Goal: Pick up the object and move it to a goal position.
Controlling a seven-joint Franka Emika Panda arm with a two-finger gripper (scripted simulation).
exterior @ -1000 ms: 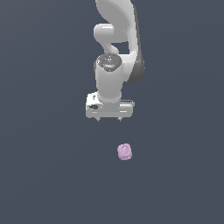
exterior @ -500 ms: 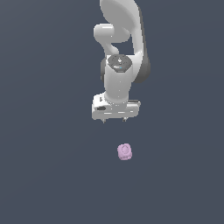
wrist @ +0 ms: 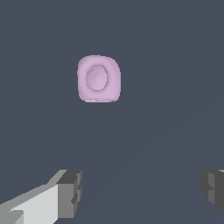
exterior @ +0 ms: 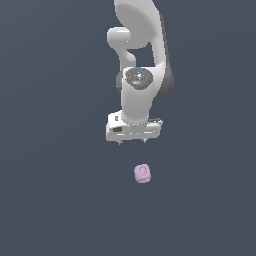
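The object [exterior: 143, 173] is a small pale pink-lilac rounded lump with a ring-like mark, lying on the dark grey floor. In the wrist view the object [wrist: 98, 78] is ahead of the fingers, outside the gap between them. My gripper [exterior: 133, 142] hangs above and behind the object in the exterior view, slightly to that view's left of it. It is open and empty, with its two grey-tipped fingers [wrist: 70, 193] set wide apart. Nothing touches the object.
The white arm [exterior: 140, 60] rises from the gripper toward the top of the exterior view. The dark grey floor [exterior: 60, 200] spreads evenly all around.
The gripper has moved toward the exterior view's right and a little lower, closer to the object. The object has not moved.
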